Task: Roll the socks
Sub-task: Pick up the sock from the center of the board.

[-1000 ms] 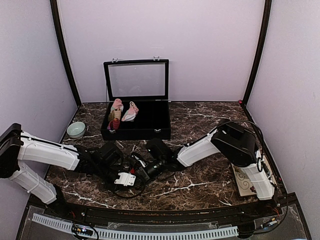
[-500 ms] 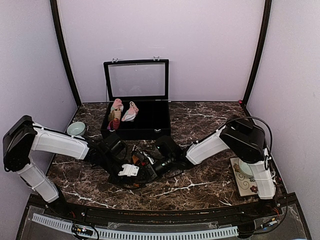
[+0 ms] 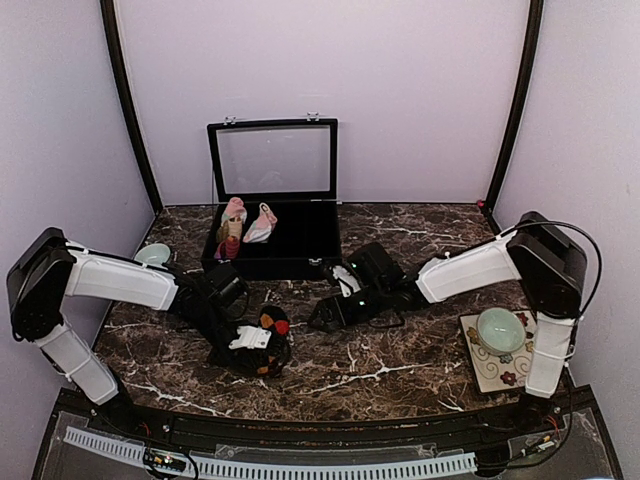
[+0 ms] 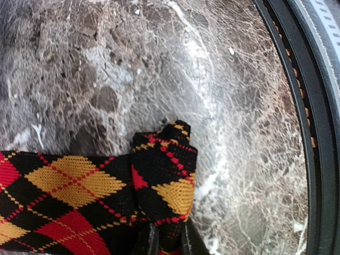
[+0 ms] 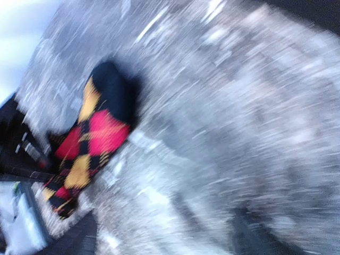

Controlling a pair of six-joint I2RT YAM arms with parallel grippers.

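Note:
The black argyle sock [image 3: 273, 328] lies bunched on the marble table in front of the arms. In the left wrist view a folded end of this sock [image 4: 164, 180] is pinched between the narrow jaws of my left gripper [image 4: 169, 236]. From above, the left gripper [image 3: 262, 342] sits right on the sock. My right gripper [image 3: 320, 320] stands open a short way to the sock's right, apart from it, with nothing between its fingers. Its blurred wrist view shows the sock [image 5: 95, 141] at the left. A pink sock [image 3: 262, 226] lies in the black box.
An open black box [image 3: 300, 255] with a raised glass lid stands at the back. An upright pink-topped roll [image 3: 232, 228] is inside it. A pale bowl [image 3: 152, 256] sits at the left. Another bowl [image 3: 500, 328] rests on a patterned mat [image 3: 483, 368] at the right.
The right gripper has opened, let go of the argyle sock and drawn back to the right. The left gripper has closed on the sock and stays at it.

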